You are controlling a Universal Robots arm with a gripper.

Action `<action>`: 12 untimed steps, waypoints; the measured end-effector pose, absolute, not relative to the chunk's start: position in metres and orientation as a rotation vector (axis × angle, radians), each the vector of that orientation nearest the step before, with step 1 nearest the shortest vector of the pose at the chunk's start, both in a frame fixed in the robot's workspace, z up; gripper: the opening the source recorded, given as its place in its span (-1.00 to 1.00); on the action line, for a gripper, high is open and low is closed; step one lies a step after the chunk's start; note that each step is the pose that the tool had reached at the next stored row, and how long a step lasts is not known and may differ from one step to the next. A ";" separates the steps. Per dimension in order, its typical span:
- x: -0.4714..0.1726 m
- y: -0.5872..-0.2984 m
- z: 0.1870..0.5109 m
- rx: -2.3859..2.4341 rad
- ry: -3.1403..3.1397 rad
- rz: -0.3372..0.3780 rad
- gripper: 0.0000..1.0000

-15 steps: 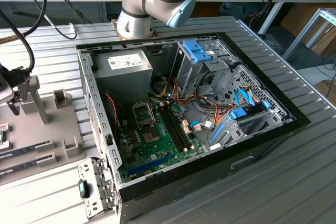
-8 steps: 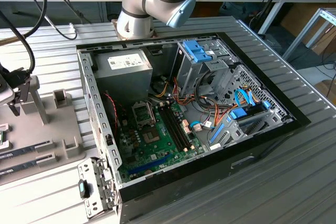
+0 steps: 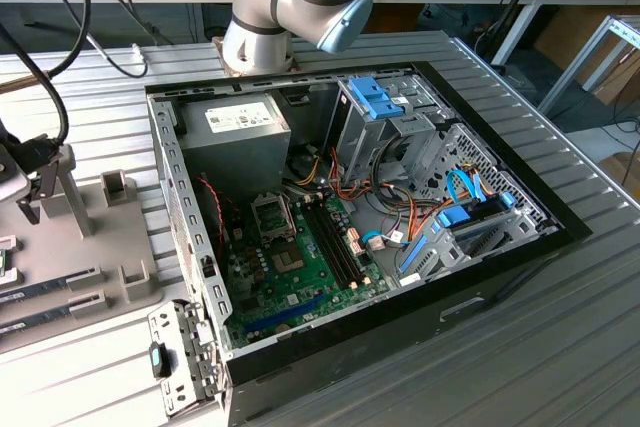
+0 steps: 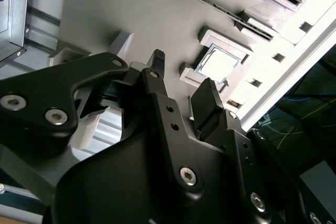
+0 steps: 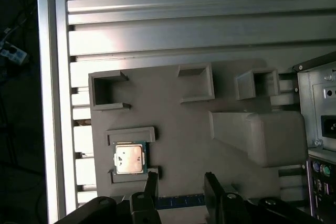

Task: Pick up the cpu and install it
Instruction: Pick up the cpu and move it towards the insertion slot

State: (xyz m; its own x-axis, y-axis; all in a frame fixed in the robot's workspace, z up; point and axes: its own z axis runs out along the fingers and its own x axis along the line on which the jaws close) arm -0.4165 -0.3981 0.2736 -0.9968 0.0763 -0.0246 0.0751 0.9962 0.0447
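The cpu (image 5: 128, 158) is a small square chip with a bright silver top. It lies flat in a raised pocket on the grey holder plate (image 5: 178, 119), and shows as well in the second wrist view (image 4: 219, 64). My gripper (image 5: 182, 183) hangs above the plate, a little to one side of the chip and apart from it. It is open, with nothing between its black fingers (image 4: 157, 61). In the exterior view the open computer case (image 3: 350, 237) holds the green motherboard (image 3: 300, 272) with a dark square socket frame (image 3: 272, 212).
The holder plate (image 3: 90, 237) lies on the slatted metal table at the exterior view's left, beside the case wall (image 3: 175, 197). It carries several upright blocks (image 5: 252, 135) and open pockets (image 5: 197, 82). A grey power-supply box (image 3: 235, 137), drive cages and cables crowd the case.
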 end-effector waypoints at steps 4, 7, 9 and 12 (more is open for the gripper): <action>-0.416 -0.398 0.272 0.118 3.112 0.068 -0.04; -0.416 -0.398 0.271 0.118 3.112 0.068 -0.04; -0.416 -0.398 0.271 0.118 3.112 0.068 -0.04; -0.416 -0.398 0.270 0.118 3.112 0.068 -0.04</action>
